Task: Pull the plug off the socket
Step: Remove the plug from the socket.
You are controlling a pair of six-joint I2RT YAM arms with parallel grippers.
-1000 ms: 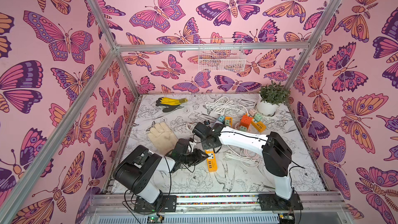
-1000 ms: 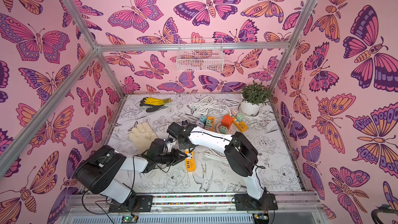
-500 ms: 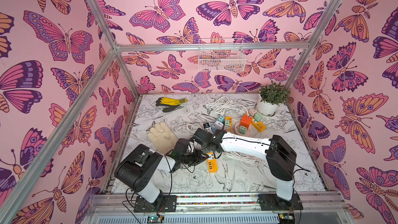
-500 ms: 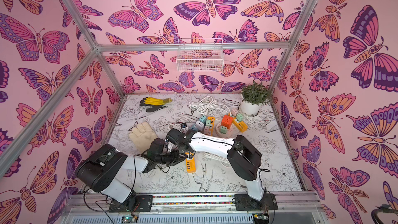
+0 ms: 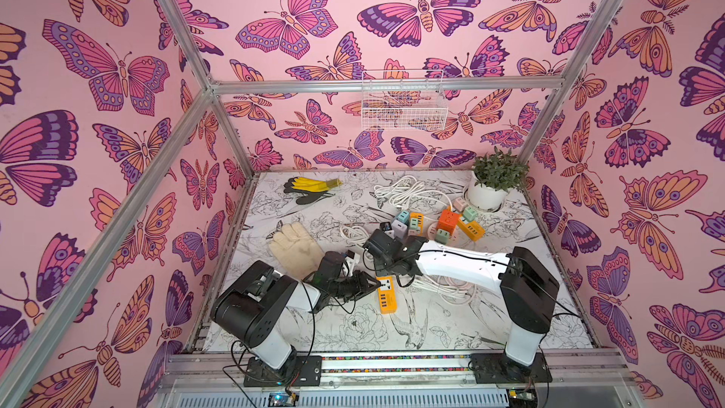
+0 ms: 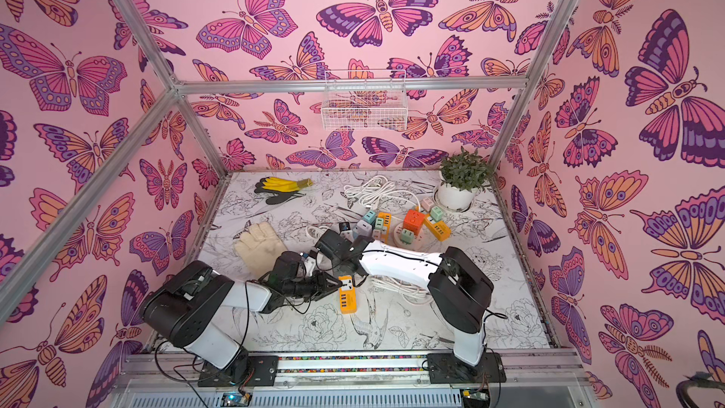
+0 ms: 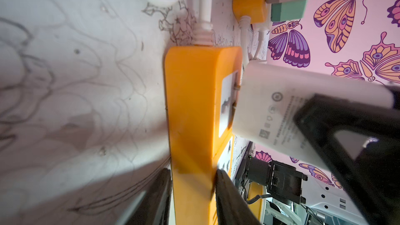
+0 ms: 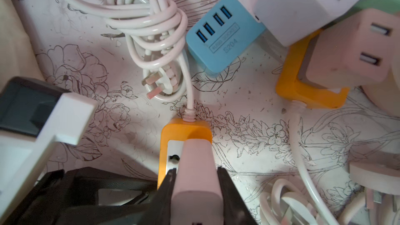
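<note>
The orange socket strip [image 5: 385,295] [image 6: 345,295] lies on the patterned table toward the front. My left gripper [image 7: 192,176] is shut on the socket [image 7: 190,104], one finger on its top face, the other at its underside. In the left wrist view the white plug [image 7: 281,109] sits tilted against the socket's face, with its metal prongs partly showing in the gap. My right gripper [image 8: 195,175] is shut on the plug [image 8: 197,165], right above the socket [image 8: 164,143]. In both top views the right gripper [image 5: 392,268] [image 6: 345,268] hides the plug, and the left gripper [image 5: 368,286] [image 6: 333,283] meets the strip from the left.
Coloured socket cubes and strips [image 5: 435,223] crowd behind the right gripper, with a blue USB strip [image 8: 220,37] and coiled white cable [image 8: 151,18] close by. More cable [image 5: 443,288] lies under the right arm. A cream glove [image 5: 292,247] is left, a potted plant [image 5: 496,178] back right.
The right arm's elbow has swung to the right and its wrist has turned over the socket. The left gripper has stayed on the orange strip.
</note>
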